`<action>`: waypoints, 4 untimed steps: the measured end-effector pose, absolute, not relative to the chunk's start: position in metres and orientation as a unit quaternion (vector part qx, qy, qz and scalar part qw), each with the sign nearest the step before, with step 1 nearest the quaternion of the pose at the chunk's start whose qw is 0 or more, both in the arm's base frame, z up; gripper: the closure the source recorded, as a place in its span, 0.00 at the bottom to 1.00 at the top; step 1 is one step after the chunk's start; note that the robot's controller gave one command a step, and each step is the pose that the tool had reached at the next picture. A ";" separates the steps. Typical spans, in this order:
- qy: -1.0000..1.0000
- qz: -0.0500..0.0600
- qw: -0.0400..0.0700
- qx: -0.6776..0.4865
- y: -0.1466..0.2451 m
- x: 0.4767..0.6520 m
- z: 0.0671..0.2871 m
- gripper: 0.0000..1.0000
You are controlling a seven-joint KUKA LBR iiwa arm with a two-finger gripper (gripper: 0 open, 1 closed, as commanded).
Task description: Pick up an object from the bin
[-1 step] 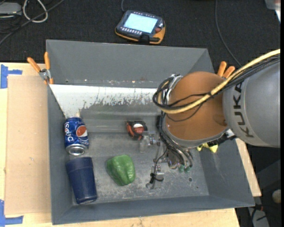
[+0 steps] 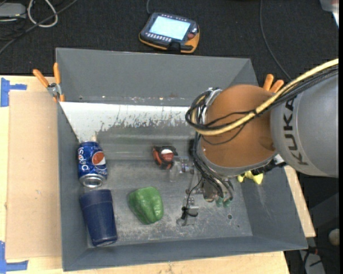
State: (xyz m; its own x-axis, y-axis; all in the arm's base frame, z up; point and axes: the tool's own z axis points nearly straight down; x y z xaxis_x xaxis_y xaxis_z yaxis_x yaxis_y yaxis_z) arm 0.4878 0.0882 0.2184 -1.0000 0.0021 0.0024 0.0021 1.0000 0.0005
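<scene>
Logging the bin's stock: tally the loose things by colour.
Blue: 2, can and cup
Green: 1, pepper
Red: 1, red bit
Yellow: 1, yellow bit, partly hidden
Total: 5

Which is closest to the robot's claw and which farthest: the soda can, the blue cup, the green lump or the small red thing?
From the gripper, nearest first:
1. Green lump, just toward the view's left of it.
2. Small red thing, farther back, mid-bin.
3. Dark blue cup, at the front left corner.
4. Pepsi can, far left, behind the cup.
</scene>
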 end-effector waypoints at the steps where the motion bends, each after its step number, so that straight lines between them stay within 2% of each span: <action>1: -0.996 -0.001 0.000 -0.087 0.134 0.498 0.108 0.00; 2: -0.987 -0.001 -0.001 -0.162 0.143 0.508 0.131 0.00; 3: -0.985 -0.001 0.002 -0.174 0.153 0.508 0.105 0.00; 4: -0.979 0.000 0.000 -0.205 0.128 0.509 0.068 0.00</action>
